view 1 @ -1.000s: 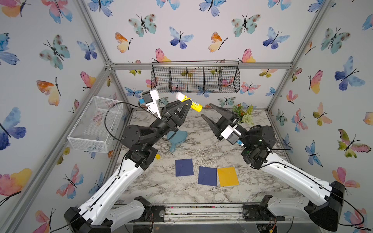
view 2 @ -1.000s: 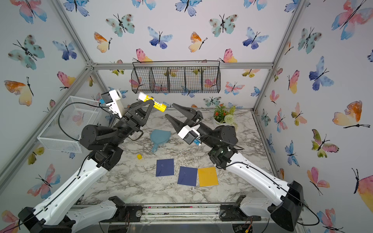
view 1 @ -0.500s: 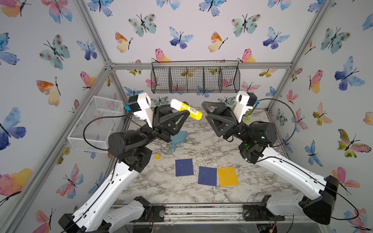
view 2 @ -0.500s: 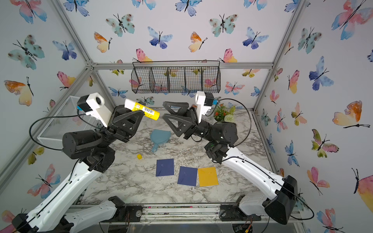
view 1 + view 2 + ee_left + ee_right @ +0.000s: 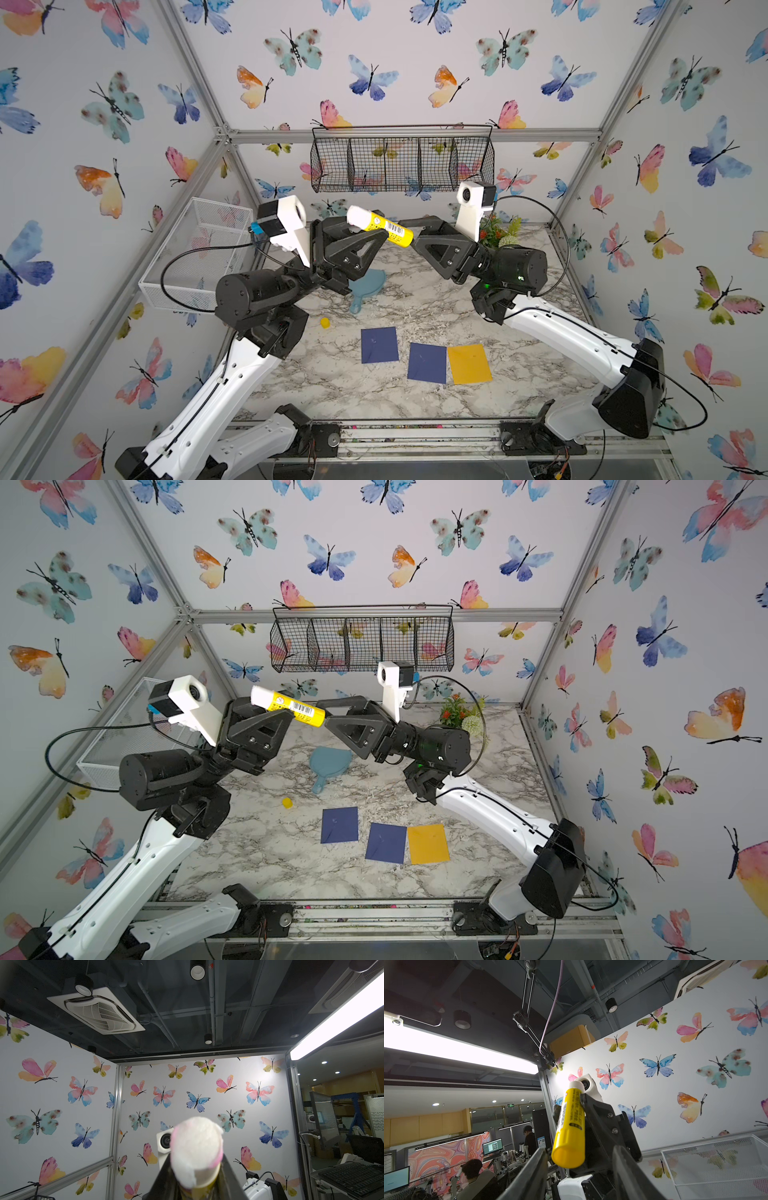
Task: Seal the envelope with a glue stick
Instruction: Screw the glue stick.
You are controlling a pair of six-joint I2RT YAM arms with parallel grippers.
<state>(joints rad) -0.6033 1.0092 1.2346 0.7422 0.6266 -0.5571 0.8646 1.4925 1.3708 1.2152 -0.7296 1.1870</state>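
Both arms reared up, elbows bent, forearms angled inward, grippers tip to tip. Left gripper [image 5: 376, 226] clamped across the middle of the glue stick [image 5: 397, 230]. Right gripper [image 5: 406, 232]: jaws parted, straddling the stick's yellow base end. Contact there unclear.

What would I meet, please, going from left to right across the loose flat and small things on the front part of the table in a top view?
small yellow cap → dark blue envelope → second dark blue envelope → yellow envelope, which lies edge to edge with the second blue one.
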